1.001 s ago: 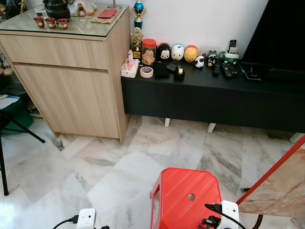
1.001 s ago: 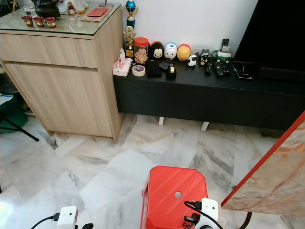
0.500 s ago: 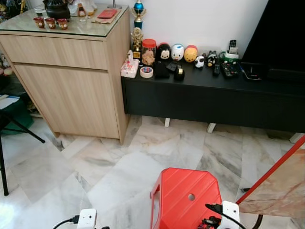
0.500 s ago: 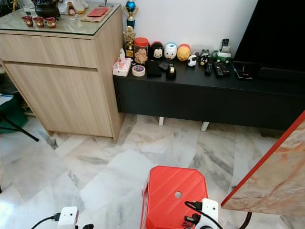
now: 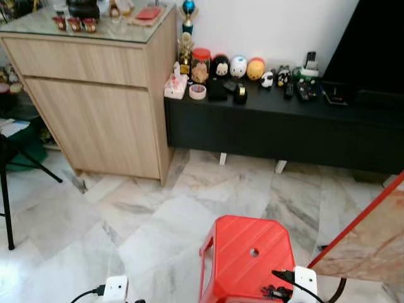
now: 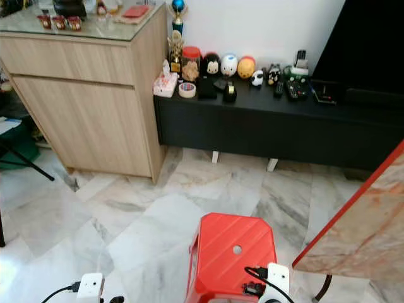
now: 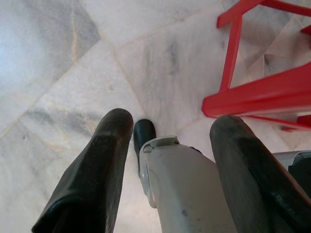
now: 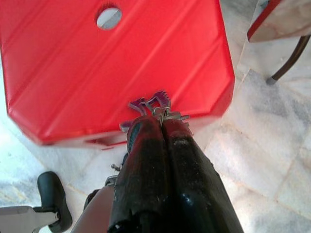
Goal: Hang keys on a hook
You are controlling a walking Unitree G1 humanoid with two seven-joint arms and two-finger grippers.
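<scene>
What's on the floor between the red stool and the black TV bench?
Bare marble floor lies between the stool and the bench, seen in both eye views.

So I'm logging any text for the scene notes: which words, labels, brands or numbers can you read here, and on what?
None can be read.
Tissue box on the black TV bench: print too small and blurred.
Red-lidded jar: label too blurred.
Red packet on the wooden cabinet: no legible marking.
Keys held in the right gripper: no readable stamp.
</scene>
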